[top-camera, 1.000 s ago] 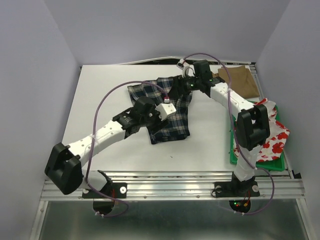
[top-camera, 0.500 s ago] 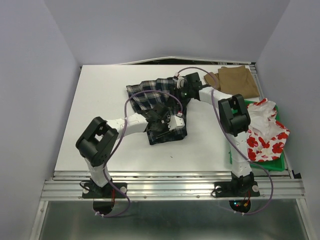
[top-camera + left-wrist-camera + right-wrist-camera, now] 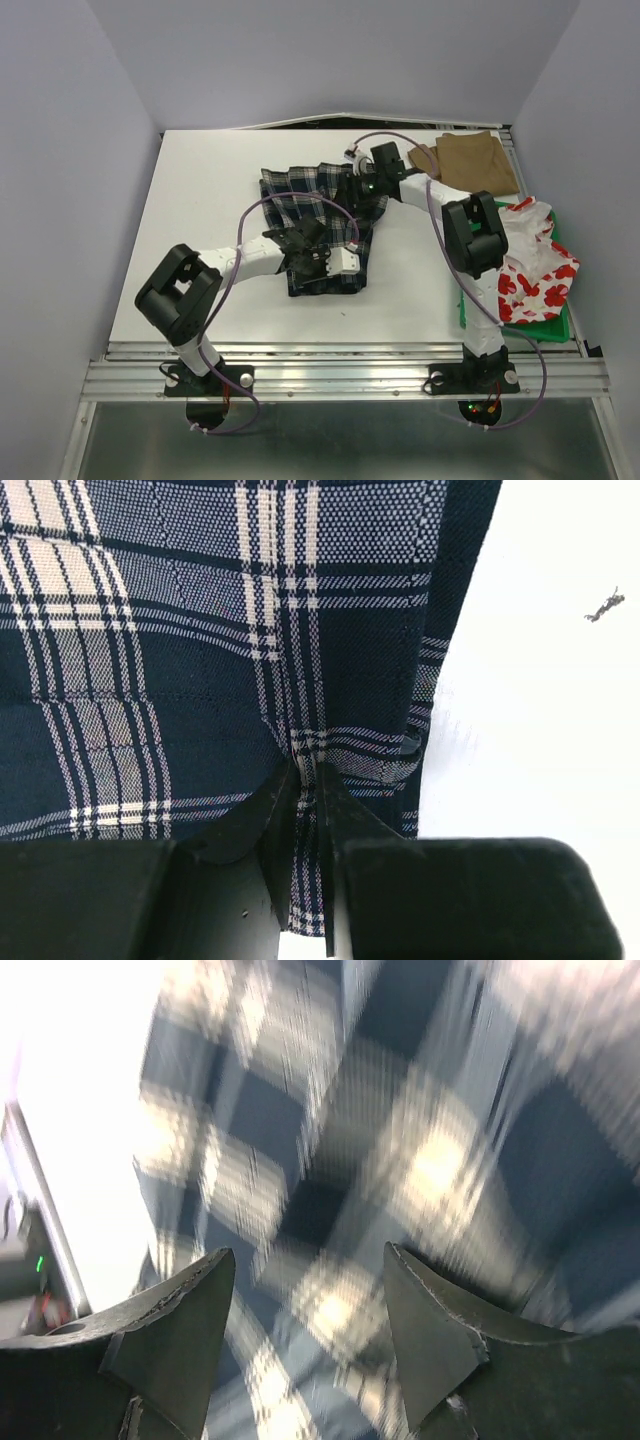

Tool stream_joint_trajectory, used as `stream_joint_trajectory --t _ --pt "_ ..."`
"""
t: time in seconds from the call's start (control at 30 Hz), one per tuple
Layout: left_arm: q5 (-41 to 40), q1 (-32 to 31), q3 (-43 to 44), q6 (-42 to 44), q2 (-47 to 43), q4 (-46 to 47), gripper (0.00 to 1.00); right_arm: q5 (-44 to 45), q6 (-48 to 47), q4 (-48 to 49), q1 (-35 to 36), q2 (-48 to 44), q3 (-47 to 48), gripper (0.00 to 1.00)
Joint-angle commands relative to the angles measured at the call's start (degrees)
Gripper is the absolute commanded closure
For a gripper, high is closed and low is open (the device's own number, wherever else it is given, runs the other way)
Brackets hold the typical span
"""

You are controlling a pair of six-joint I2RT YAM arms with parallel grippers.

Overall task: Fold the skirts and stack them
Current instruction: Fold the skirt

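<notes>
Looks like the plaid skirt [image 3: 318,215] fold is going on, mid-counter. Left fingers [image 3: 283,802] are pinching its near left edge. Right fingers [image 3: 430,1320] are hovering spread over the far end, gripping nothing. Tan skirt [image 3: 478,160] is sitting in the far right corner, floral skirt [image 3: 535,270] at the right edge. Next, I'd guess, right needs a grip before they carry the cloth over.

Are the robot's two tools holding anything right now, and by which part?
The left tool pinches the plaid skirt by a fold near its edge. The right tool hangs open over that skirt, holding nothing.
</notes>
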Motion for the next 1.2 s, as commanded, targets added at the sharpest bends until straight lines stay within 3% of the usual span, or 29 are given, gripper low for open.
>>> stream_joint_trajectory --t 0.0,0.33,0.5,0.7,0.83,0.97,1.1,1.17 --pt "2.5 -0.3 -2.6 0.9 2.8 -12.2 0.79 1.0 1.7 0.2 -1.1 4.1 14.5 0.34" --pt "5.0 -0.3 -2.5 -0.8 2.1 -12.5 0.78 1.7 2.9 -1.1 -3.4 28.3 34.5 0.37" --pt "5.4 -0.3 -2.4 -4.4 0.1 -10.8 0.69 5.2 4.5 -0.3 -4.0 30.6 40.2 0.36" --pt "3.8 -0.4 1.6 -11.7 -11.2 -6.5 0.41 -3.1 12.4 4.1 -4.0 17.3 33.3 0.31" --pt "1.2 -0.8 4.7 -12.1 -15.5 -9.0 0.39 -7.3 14.9 6.8 -2.8 6.1 24.4 0.28" --pt "-4.1 -4.5 3.1 -10.3 -17.4 -10.4 0.39 -8.1 7.8 -1.7 -2.1 -1.2 20.5 0.29" --pt "-6.9 -5.1 -0.7 -10.8 -22.3 -7.9 0.39 -1.3 2.1 -13.5 -1.6 -11.3 11.5 0.32" --pt "-8.1 -5.1 -3.6 -12.5 -26.8 -4.2 0.39 3.1 3.8 -16.4 -1.6 -16.1 0.2 0.27"
